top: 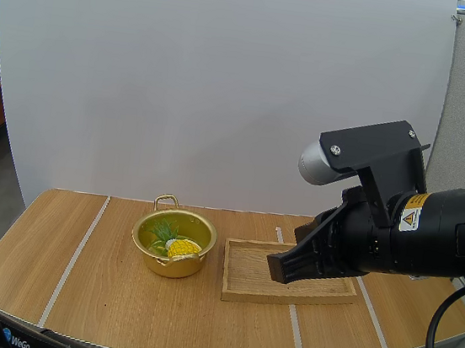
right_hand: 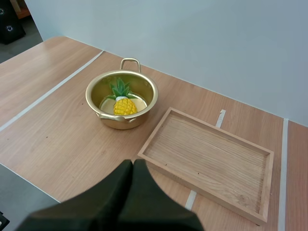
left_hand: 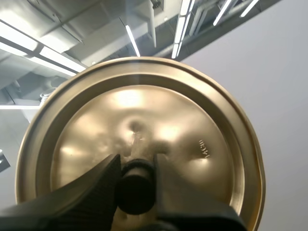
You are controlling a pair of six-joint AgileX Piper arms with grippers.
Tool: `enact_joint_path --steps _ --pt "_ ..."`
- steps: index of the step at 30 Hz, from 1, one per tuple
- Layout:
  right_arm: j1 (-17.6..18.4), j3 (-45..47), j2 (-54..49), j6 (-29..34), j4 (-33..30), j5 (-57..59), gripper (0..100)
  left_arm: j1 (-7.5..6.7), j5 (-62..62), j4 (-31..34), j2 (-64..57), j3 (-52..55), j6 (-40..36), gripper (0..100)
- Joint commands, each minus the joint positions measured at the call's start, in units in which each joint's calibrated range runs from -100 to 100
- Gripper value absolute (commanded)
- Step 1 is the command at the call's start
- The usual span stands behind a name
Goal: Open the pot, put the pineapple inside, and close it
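I judge 2 of 3 steps done: the pineapple (right_hand: 124, 105) lies inside the open pot (right_hand: 121, 124), my left gripper (left_hand: 135, 163) pinches the lid (left_hand: 192, 120) by its knob (left_hand: 136, 190), my right gripper (right_hand: 133, 166) hangs closed on nothing near the tray (right_hand: 202, 193), and only setting the lid on remains.

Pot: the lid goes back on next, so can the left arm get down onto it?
Probably yes: nothing covers the pot, the pineapple lies low inside, and the right gripper hangs aside by the wooden tray. The left gripper grips the lid.
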Motion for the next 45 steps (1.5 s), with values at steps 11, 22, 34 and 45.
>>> enact_joint_path --steps 11,22,34,45 --pt "-0.3 -0.1 -0.6 0.2 -0.3 0.0 0 -0.11 12.8 1.8 0.1 2.2 -0.2 0" --pt "-0.3 -0.1 -0.6 0.2 -0.3 0.0 0 -0.11 12.8 0.7 -5.5 21.8 2.1 0" --pt "-0.3 -0.1 -0.6 0.2 -0.3 0.0 0 -0.11 12.8 -4.8 -8.2 47.5 5.1 0" --pt "-0.3 -0.1 -0.6 0.2 -0.3 0.0 0 -0.11 12.8 -10.2 -7.9 65.7 7.7 0"
